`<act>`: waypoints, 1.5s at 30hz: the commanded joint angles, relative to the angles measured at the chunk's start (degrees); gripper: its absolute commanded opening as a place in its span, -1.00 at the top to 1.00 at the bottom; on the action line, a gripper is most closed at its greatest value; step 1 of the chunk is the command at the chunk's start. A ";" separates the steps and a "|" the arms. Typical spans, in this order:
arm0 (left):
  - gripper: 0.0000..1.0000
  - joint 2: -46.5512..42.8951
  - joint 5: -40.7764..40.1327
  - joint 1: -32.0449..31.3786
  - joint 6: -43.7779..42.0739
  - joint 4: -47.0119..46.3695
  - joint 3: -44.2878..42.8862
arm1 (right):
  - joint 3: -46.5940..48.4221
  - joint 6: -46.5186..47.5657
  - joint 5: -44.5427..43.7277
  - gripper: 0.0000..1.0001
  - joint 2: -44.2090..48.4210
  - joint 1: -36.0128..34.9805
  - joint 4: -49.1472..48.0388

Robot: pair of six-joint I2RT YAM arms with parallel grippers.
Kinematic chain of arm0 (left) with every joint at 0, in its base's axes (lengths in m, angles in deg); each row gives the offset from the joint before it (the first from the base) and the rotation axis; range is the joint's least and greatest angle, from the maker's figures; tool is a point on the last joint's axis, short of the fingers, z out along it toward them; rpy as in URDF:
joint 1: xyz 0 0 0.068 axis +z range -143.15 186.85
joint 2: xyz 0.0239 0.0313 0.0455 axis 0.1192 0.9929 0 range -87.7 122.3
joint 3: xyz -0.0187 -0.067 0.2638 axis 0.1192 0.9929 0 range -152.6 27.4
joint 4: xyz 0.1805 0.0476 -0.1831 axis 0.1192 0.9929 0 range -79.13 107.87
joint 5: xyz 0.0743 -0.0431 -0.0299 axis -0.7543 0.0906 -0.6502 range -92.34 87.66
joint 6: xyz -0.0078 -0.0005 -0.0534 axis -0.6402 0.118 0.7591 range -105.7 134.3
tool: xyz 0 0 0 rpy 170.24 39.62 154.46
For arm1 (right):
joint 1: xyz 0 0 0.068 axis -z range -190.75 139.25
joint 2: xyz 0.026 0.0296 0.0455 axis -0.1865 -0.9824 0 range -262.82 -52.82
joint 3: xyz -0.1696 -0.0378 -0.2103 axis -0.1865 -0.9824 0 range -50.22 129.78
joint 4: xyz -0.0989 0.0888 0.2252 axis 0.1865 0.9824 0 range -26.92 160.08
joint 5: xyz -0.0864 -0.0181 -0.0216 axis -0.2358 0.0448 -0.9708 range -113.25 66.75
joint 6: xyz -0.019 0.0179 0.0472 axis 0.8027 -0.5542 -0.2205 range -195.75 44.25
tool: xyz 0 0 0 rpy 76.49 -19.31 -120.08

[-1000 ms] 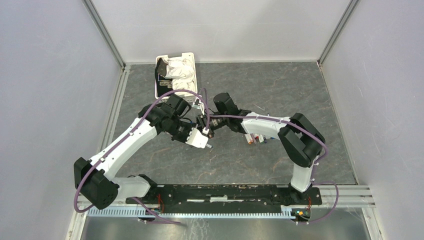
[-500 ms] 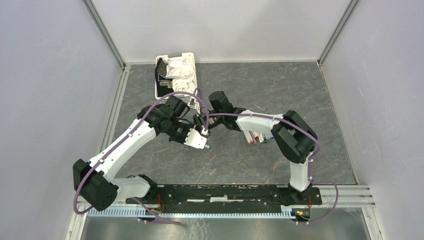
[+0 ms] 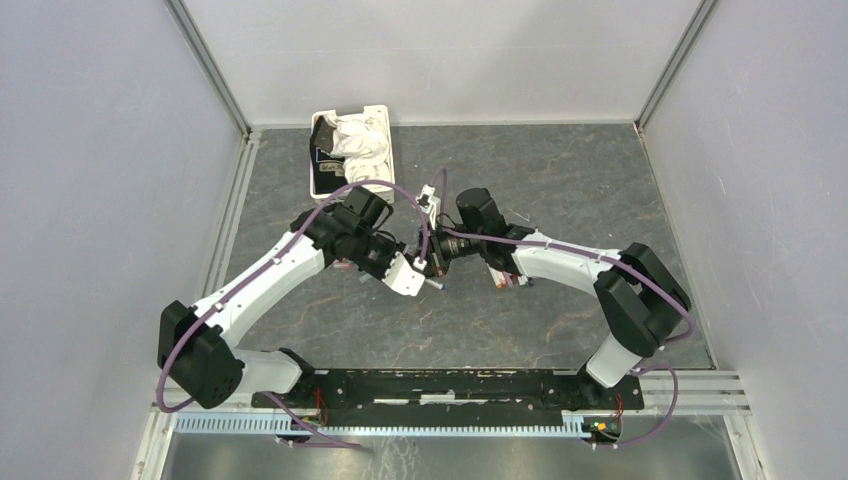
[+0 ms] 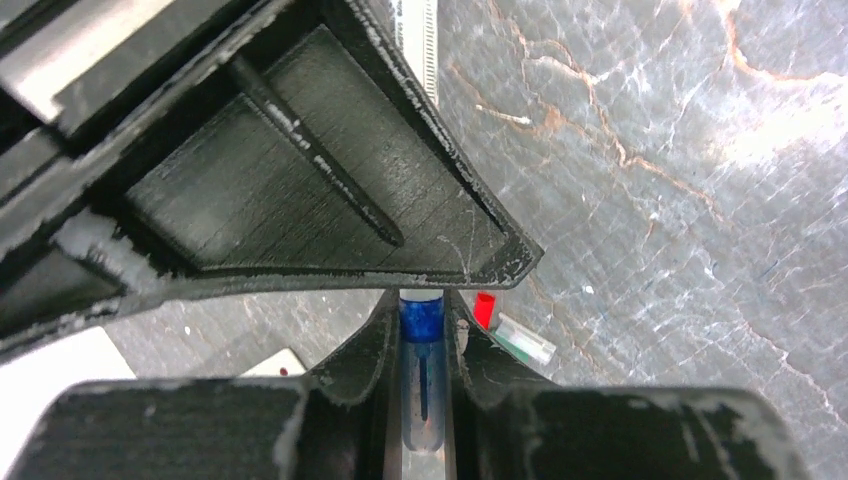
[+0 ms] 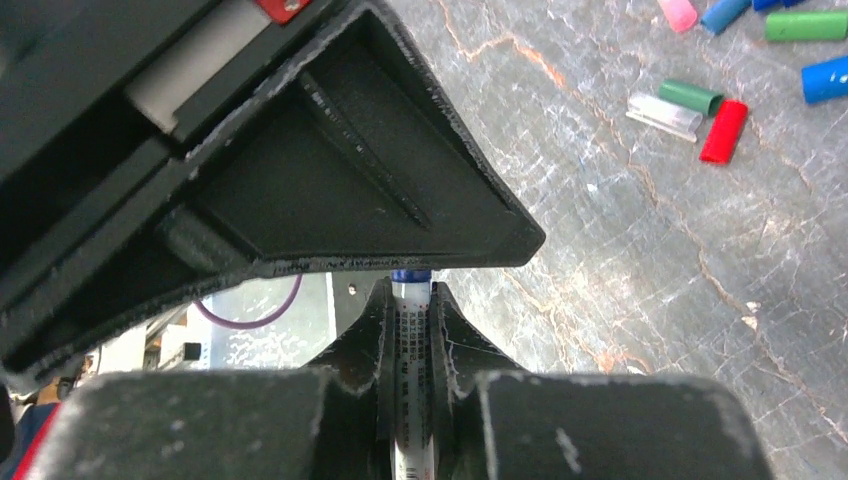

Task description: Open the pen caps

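My left gripper (image 3: 422, 279) and right gripper (image 3: 437, 256) meet nose to nose above the middle of the table. In the left wrist view my left gripper (image 4: 421, 335) is shut on a blue pen cap (image 4: 421, 318), with the pen's white barrel (image 4: 421, 296) just beyond it. In the right wrist view my right gripper (image 5: 410, 310) is shut on that pen's white printed barrel (image 5: 410, 335), its blue end (image 5: 410, 274) toward the left gripper. Loose caps lie on the table: red (image 5: 723, 131), green (image 5: 690, 96), clear (image 5: 663, 115), blue (image 5: 825, 79).
A white slotted basket (image 3: 321, 176) holding crumpled white cloth stands at the back left. A few more pens (image 3: 508, 279) lie beside the right forearm. More loose caps, pink (image 5: 678, 13) and green (image 5: 806, 25), lie nearby. Grey walls enclose the table.
Both grippers, still joined on the pen, have shifted to the right and slightly toward the back. The right arm's elbow has swung out to the right.
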 commanded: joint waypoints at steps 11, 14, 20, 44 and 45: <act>0.95 -0.61 -27.83 -8.91 11.45 6.91 -1.17 | 29.23 17.95 -0.05 1.00 -20.55 -3.26 49.23; 0.95 -5.91 -20.81 36.12 -24.41 2.73 6.22 | -30.21 -6.16 1.46 1.00 11.53 7.08 3.31; 0.95 -3.94 -24.55 12.35 0.30 5.51 -1.23 | -7.22 4.82 -0.44 1.00 2.34 0.21 23.88; 0.92 14.79 -9.49 8.94 24.99 -16.80 2.99 | -2.22 11.49 -45.76 1.00 12.72 13.70 30.65; 0.90 15.96 -9.19 8.93 25.03 -17.69 3.31 | -2.39 11.27 -47.31 1.00 13.00 13.88 29.79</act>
